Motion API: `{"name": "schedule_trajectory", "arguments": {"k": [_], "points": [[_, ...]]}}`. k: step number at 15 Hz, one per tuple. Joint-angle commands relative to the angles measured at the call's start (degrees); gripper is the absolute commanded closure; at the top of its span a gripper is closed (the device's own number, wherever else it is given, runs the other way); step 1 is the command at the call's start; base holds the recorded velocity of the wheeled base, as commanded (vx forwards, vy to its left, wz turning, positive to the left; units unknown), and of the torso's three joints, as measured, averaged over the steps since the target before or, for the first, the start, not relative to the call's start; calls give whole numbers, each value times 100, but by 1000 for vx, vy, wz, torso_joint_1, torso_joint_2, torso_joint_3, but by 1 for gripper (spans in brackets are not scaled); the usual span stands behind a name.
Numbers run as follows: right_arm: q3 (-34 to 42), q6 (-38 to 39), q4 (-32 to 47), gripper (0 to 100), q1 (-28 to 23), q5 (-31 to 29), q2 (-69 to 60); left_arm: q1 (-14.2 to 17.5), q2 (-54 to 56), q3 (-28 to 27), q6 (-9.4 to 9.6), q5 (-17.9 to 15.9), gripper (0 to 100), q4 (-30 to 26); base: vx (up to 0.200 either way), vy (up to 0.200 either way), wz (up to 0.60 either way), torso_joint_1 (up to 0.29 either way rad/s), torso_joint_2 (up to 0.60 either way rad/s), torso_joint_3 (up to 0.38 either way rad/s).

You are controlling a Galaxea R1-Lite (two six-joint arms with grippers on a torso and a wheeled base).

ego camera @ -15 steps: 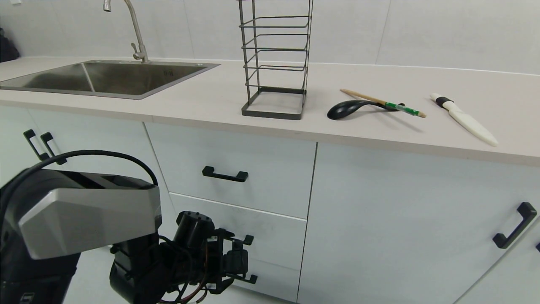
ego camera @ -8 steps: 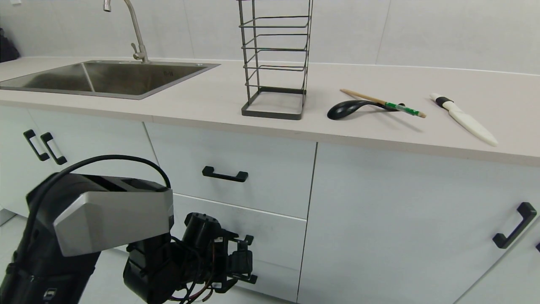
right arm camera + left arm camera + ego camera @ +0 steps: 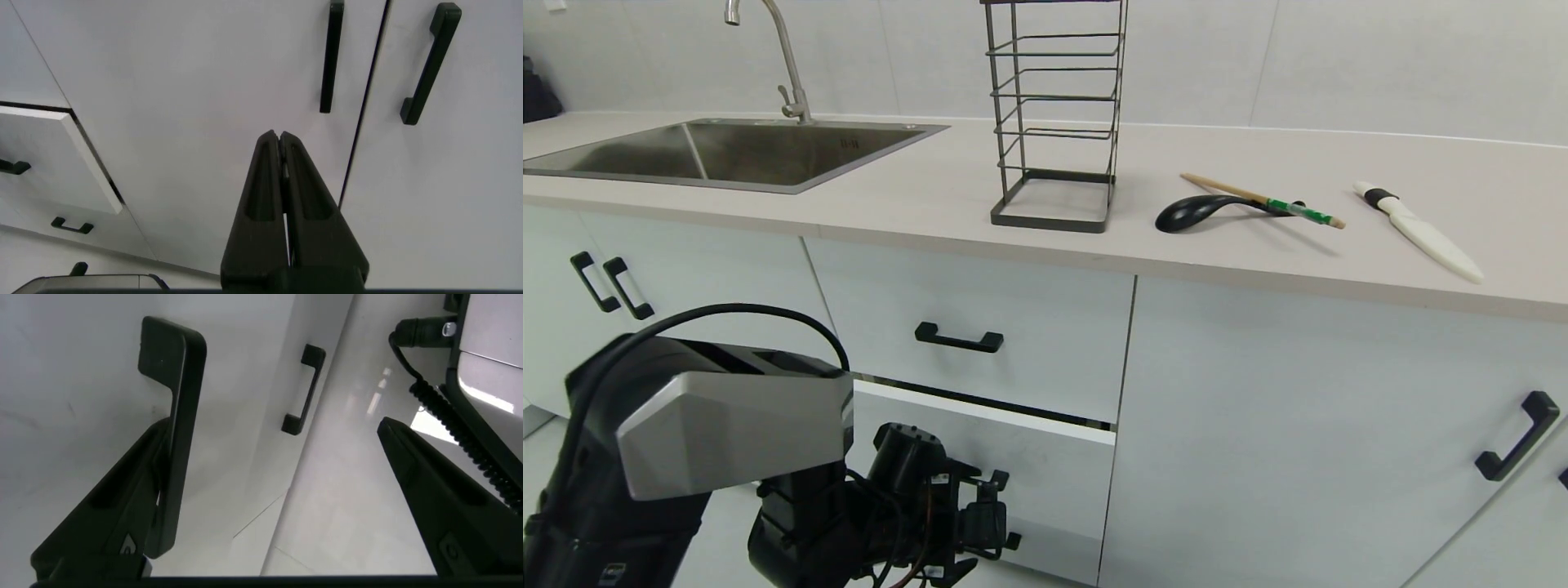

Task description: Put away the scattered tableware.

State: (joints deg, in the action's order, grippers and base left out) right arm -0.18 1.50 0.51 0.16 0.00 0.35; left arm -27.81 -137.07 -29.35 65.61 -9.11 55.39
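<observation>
Three pieces of tableware are lying on the countertop, at the upper right of the head frame: a black spoon, a wooden chopstick resting across its handle, and a white knife well apart to the right. You are also seeing a wire rack standing at upper centre and a sink at upper left. Your left gripper is sitting at the lower drawer at bottom centre. Its fingers are spread wide, one just beside the drawer handle, and the drawer is standing slightly ajar. Your right gripper is facing cabinet doors, fingers pressed together, holding nothing.
</observation>
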Motion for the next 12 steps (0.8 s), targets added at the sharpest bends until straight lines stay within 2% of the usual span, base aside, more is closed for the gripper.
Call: {"name": "schedule_trajectory", "arguments": {"k": [1, 8, 12], "points": [[1, -1, 2, 100, 2, 0, 0, -5, -21, 26, -4, 14, 0, -20, 0, 0, 0, 0, 0, 0], [1, -1, 2, 100, 2, 0, 9, -225, 260, 79, -4, 23, 0, -134, 0, 0, 0, 0, 0, 0], [1, -1, 2, 100, 2, 0, 9, -287, 919, 642, -4, 41, 0, -178, 0, 0, 0, 0, 0, 0]]}}
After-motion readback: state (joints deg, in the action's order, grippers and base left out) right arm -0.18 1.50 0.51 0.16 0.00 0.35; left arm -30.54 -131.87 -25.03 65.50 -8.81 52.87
